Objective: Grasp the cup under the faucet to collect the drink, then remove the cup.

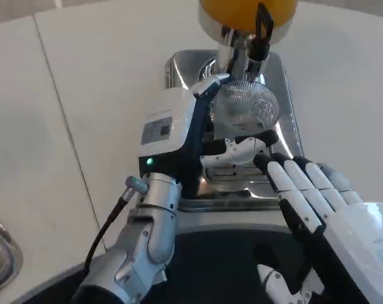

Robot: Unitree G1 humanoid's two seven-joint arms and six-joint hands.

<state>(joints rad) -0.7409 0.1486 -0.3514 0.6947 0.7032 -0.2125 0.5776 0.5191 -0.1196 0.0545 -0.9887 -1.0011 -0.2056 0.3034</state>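
In the head view, a clear plastic cup (245, 111) is seen upright on the steel drip tray (286, 76), just under the faucet (242, 54) of the orange juice dispenser (248, 12), and it is being released from its left side by the left hand (197, 136), whose fingers (238, 149) are opening. The right hand (318, 202) is held flat with fingers straight and apart, gripping nothing, nearer the robot than the cup and to its right. The cup's long axis is judged vertical and directly below the spout, so any withdrawal would be made toward the robot by the left hand, the closer one.
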